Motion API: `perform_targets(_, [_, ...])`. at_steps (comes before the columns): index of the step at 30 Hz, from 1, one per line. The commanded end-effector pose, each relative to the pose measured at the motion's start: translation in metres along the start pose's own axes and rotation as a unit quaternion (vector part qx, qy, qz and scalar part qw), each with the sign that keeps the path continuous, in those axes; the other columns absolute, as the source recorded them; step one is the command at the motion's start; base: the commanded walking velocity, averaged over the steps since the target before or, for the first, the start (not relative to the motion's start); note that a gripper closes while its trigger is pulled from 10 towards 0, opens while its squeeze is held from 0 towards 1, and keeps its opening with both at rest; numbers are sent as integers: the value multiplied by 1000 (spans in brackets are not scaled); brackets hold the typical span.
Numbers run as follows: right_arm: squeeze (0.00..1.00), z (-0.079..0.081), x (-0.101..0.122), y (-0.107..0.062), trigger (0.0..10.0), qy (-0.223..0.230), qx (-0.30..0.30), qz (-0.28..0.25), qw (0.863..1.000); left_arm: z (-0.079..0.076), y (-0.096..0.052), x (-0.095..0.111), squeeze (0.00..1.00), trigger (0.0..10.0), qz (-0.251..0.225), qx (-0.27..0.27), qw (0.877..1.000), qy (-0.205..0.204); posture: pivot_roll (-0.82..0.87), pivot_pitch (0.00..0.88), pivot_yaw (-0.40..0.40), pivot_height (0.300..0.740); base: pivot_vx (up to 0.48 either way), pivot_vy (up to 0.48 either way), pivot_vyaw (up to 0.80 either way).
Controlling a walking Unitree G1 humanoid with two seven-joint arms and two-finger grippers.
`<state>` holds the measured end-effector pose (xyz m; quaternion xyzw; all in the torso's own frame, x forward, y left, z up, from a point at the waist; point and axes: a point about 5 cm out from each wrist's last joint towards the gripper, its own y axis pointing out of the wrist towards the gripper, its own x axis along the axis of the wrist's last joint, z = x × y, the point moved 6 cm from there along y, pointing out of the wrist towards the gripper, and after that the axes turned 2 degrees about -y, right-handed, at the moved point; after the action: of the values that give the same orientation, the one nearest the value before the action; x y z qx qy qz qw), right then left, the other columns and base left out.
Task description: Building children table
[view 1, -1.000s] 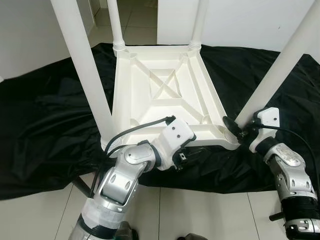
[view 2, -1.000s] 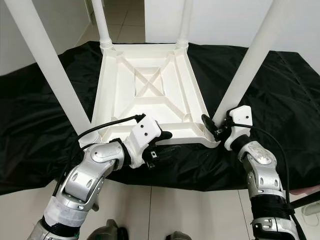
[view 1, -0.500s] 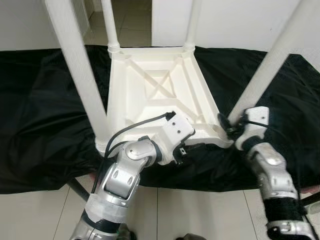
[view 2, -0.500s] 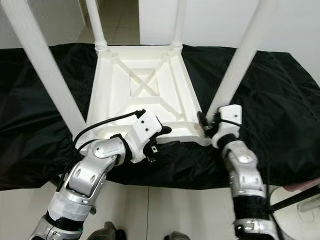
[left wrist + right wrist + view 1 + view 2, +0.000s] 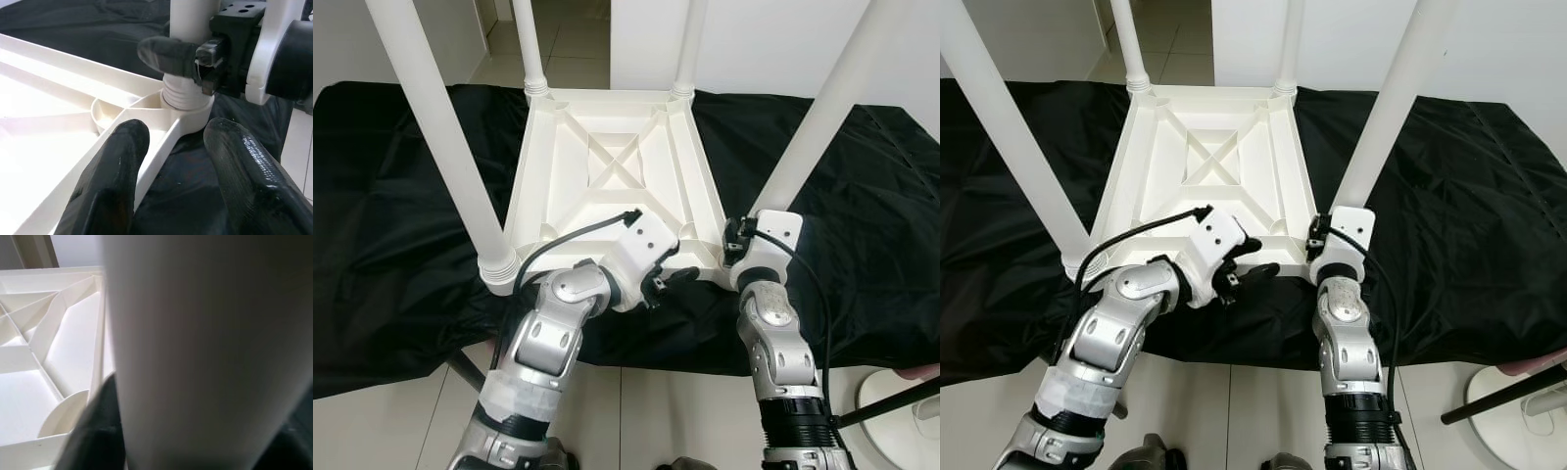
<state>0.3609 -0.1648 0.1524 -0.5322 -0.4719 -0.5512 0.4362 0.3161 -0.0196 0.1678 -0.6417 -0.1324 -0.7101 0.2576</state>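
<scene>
Since a second ago the right arm has swung inward and its claw (image 5: 736, 242) has turned in place at the foot of the near right leg (image 5: 813, 122); the whole picture has also shifted, which is the camera moving.

From the left eye, the white plastic children's table (image 5: 617, 166) lies upside down on a black cloth (image 5: 391, 196), its four legs pointing up and away from the robot. The right claw sits against the base of the near right leg, where that leg enters its corner socket. The left claw (image 5: 668, 281) hangs just below the table's near rim, between the two near corners and closer to the right one.

The right eye gives the same layout: the near left leg (image 5: 1001, 127) rises from its own corner, untouched, and the tiled floor (image 5: 1234, 411) shows near the robot's feet.

In the left wrist view, the left claw's two fingers (image 5: 110, 181) are spread, straddling the rim without gripping it. Past them stands the threaded collar (image 5: 183, 98) of the near right leg in its socket, with a finger of the right claw laid across the leg just above it.

In the right wrist view the leg is close and blurred, with a dark finger (image 5: 95, 431) at each side; the claw seems to be pinching the leg.

The leg's long axis runs up out of the socket, so any seating push or twist must follow that line, and the right arm is the nearer.
</scene>
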Motion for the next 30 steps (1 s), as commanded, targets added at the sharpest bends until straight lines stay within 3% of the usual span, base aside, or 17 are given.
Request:
perform_targets(1, [1000, 5, 0, -4, 10000, 15, 17, -2, 1000, 35, -4, 0, 0, 10000, -1, 146, 989, 1, -18, 0, -7, 740, 0, 0, 0])
perform_targets(8, [1000, 0, 10, -3, 10000, 32, 36, -21, 999, 37, -5, -2, 0, 10000, 0, 153, 988, 2, -16, 0, -8, 740, 0, 0, 0])
perform_targets(11, [1000, -7, 17, 0, 10000, 42, 72, -31, 996, 36, -5, -2, 0, 10000, 1, 151, 988, -4, -18, 0, -8, 740, 0, 0, 0])
perform_targets(12, [0, -7, 19, 1, 10000, 41, 105, -28, 993, 35, -5, -3, 0, 10000, 1, 149, 989, -6, -19, 0, -7, 740, 0, 0, 0])
perform_targets(15, [0, -7, 20, 0, 10000, 40, 127, -25, 991, 34, -5, -3, 0, 10000, 2, 148, 989, -7, -19, 0, -7, 740, 0, 0, 0])
perform_targets(17, [0, -9, 19, -4, 10000, -20, 208, -29, 977, 28, -5, -3, 0, 10000, -1, 134, 991, -6, -25, 0, -7, 740, 0, 0, 0])
perform_targets(19, [0, -9, 19, -4, 10000, -20, 208, -29, 977, 28, -5, -3, 0, 10000, -1, 134, 991, -6, -25, 0, -7, 740, 0, 0, 0])
perform_targets(20, [0, -13, 10, -7, 10000, -61, 279, -14, 958, 16, -4, -6, 0, 10000, -4, 102, 995, -5, -30, 0, -4, 740, 0, 0, 0])
perform_targets(23, [0, -15, 6, -8, 10000, -67, 325, -7, 943, 2, -3, -10, 0, 10000, -2, 71, 997, -6, -27, 0, 0, 740, 0, 0, 0])
perform_targets(30, [0, -17, 10, -2, 10000, -67, 361, -10, 930, -15, -8, -14, 0, 10000, -1, 22, 1000, -9, -15, 0, -1, 740, 0, 0, 0])
